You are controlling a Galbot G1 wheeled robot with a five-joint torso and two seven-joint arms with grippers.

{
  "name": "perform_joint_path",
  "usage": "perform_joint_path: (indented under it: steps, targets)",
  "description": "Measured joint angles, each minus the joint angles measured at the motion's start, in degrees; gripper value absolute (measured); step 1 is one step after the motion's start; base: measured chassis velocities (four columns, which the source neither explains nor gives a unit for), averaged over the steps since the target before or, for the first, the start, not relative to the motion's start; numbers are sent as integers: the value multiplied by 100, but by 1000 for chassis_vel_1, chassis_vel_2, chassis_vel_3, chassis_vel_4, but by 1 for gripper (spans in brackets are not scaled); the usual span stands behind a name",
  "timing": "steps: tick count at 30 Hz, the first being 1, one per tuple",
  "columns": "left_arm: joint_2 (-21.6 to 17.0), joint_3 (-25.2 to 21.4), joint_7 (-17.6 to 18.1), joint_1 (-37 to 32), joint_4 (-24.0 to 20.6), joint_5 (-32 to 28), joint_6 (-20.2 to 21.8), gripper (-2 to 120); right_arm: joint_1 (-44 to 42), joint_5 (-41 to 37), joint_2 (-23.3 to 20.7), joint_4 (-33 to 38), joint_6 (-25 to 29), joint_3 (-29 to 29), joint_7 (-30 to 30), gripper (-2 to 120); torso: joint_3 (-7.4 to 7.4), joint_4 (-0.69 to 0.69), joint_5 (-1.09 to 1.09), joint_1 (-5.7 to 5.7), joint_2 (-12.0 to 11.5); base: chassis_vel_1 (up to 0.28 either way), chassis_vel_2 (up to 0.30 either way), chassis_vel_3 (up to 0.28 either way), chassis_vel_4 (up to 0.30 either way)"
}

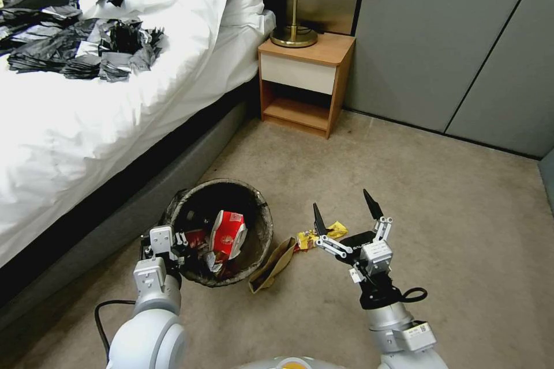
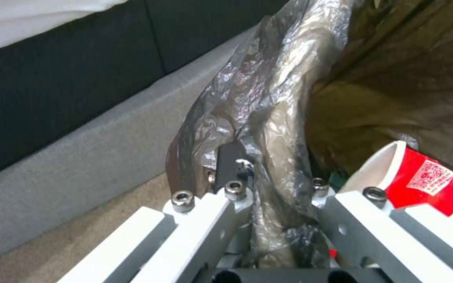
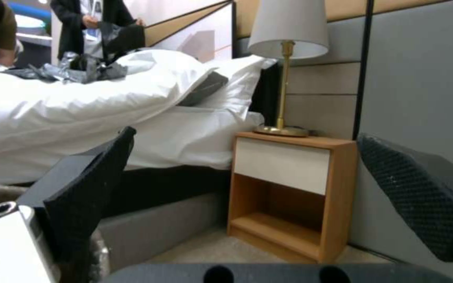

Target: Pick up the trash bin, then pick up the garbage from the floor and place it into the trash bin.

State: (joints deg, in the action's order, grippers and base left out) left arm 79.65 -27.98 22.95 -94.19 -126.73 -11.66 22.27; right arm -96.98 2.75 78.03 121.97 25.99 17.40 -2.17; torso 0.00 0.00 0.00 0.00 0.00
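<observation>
1. The floor (image 1: 438,184) is beige-tan short-pile carpet with faint scuffs, bounded by a bed (image 1: 86,127) with white bedding along its left edge and grey wall panels (image 1: 450,40) along its far edge.
2. In the far corner, between the bed and the panels, stands a wooden nightstand (image 1: 304,78) with a white drawer, an open shelf and a brass-stemmed lamp (image 1: 294,34) on top. A heap of black shredded plastic (image 1: 86,46) lies on the bedding.
3. The trash bin (image 1: 262,210) is a small round bucket lined with a dark crinkled bag folded over its rim. It sits close beside the bed's grey base, near the carpet's left edge, and holds a red-and-white snack packet (image 1: 228,233) among other litter.
4. The left gripper (image 1: 173,248) is at the bin's left rim. In the left wrist view its fingers (image 2: 232,161) pinch the bagged rim between them.
5. A brown paper bag (image 1: 274,265) lies on the carpet touching the bin's right side, and yellow wrappers (image 1: 320,235) lie just beyond it.
6. The right gripper (image 1: 346,213) hangs over the yellow wrappers with its black fingers spread wide and nothing between them.
7. To the right of the litter the carpet runs bare to the wall panels.
</observation>
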Motion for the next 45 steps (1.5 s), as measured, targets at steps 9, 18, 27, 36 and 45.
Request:
perform_joint_path:
  steps: [9,18,27,36,45]
  targets:
    - [70,23,5,15,-13,17,10,1,447,-300,-76,-7,-436,121,-66,100,0,-1,0,0,0,0,0,0,0]
    - [132,38,11,-15,-97,56,14,1,1614,-1448,-259,-67,-2170,-58,-592,100,0,0,0,0,0,0,0,0,0]
    - [129,39,16,-36,-149,58,32,1,2770,-2122,-307,-840,-3369,-281,-904,100,1,0,-1,0,0,0,0,0,0]
    - [192,55,19,-38,-129,101,32,1,3940,-2483,-261,-2463,-3919,-502,-1113,100,1,0,0,0,0,0,0,0,0]
    - [215,69,19,52,9,104,32,1,4229,-2841,-191,-3193,-3976,-1049,-870,100,1,-1,0,1,0,0,0,0,0]
